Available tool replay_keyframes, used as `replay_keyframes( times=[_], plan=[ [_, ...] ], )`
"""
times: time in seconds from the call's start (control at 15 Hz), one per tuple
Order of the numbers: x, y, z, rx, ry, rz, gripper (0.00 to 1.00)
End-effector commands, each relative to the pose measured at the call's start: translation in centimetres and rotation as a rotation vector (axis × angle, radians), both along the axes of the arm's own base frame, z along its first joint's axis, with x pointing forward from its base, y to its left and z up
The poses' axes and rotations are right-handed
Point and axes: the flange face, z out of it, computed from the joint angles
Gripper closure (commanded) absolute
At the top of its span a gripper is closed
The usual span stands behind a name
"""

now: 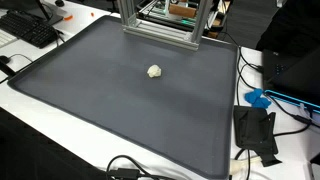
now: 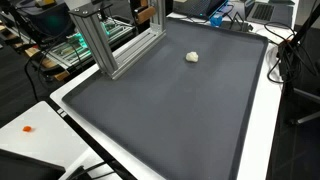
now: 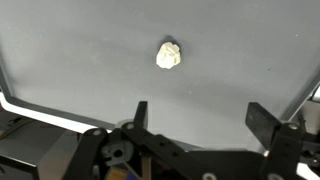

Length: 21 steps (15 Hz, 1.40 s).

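Gripper: your gripper (image 3: 200,108) fills the bottom of the wrist view. Its two fingers (image 3: 141,115) stand wide apart with only bare mat between them, so it holds and touches nothing. It looks down on the surface from above and does not show in either exterior view.

Mat: a dark grey mat (image 3: 80,50) with a raised rim lies flat under you. In both exterior views (image 1: 100,80) (image 2: 170,110) it covers most of the white table (image 1: 40,120). I judge it is there as a plain, even bed for whatever rests on it.

Lump: the small crumpled white lump (image 3: 169,54) sits in the upper centre of the wrist view. It is a little left of the middle of the gap between your fingers and well apart from their tips. In both exterior views (image 1: 154,71) (image 2: 192,57) it lies alone on the mat in the upper middle of the frame, with nothing leaning on it or crowding it. It looks light and loose.

Frame: a metal frame (image 1: 160,25) (image 2: 105,45) stands at the mat's far edge at the top of the picture, near the lump but not touching it.

Clutter: a keyboard (image 1: 35,30) at upper left and a blue object (image 1: 258,98) and a black object (image 1: 255,130) at the right edge all lie off the mat.
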Motion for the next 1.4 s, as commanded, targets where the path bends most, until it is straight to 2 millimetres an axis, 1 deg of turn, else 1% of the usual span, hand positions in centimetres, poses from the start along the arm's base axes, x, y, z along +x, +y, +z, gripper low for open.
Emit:
replay_keyframes(
  times=[0.0,0.27,0.4,0.53,0.73,0.93,1.07,1.33],
  plan=[
    [0.0,0.0,0.0,0.0,0.001,0.0,0.0],
    [0.0,0.0,0.0,0.0,0.001,0.0,0.0],
    [-1.1,0.2,1.7,-0.012,-0.009,0.013,0.0],
    [-2.6,0.2,3.2,-0.025,-0.009,0.016,0.0],
    [-5.5,0.0,5.2,-0.033,-0.002,0.009,0.0],
    [-8.2,-0.5,6.4,-0.046,0.008,-0.023,0.0],
    [-9.6,-1.1,6.6,-0.033,0.018,-0.042,0.0],
    [-11.5,-2.3,5.9,0.008,0.066,-0.07,0.0]
  ],
)
